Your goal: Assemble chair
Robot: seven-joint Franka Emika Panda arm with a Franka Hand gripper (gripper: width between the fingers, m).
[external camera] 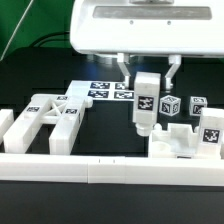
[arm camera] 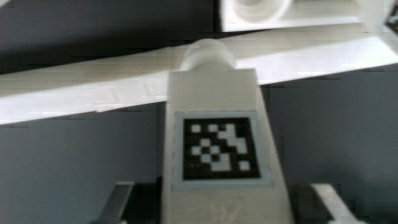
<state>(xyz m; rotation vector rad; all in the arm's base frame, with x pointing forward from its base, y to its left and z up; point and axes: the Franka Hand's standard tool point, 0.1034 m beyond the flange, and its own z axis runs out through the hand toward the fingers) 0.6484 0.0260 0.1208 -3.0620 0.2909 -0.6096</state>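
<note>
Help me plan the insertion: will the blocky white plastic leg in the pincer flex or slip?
Probably rigid: the blocky white plastic leg looks thick. Its flat matte faces likely resist slipping in the pincer. Tall and narrow, it might tip if stood alone.

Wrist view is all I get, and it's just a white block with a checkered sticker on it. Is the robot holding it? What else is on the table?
Observer: Yes. The gripper is shut on that chair piece, and the piece hangs upright.
Operator: Are there more chair bits?
Observer: A ladder-like frame lies toward the exterior view's left.
Operator: And on the other side?
Observer: Several blocky tagged parts sit at the exterior view's right, beside the held piece.
</note>
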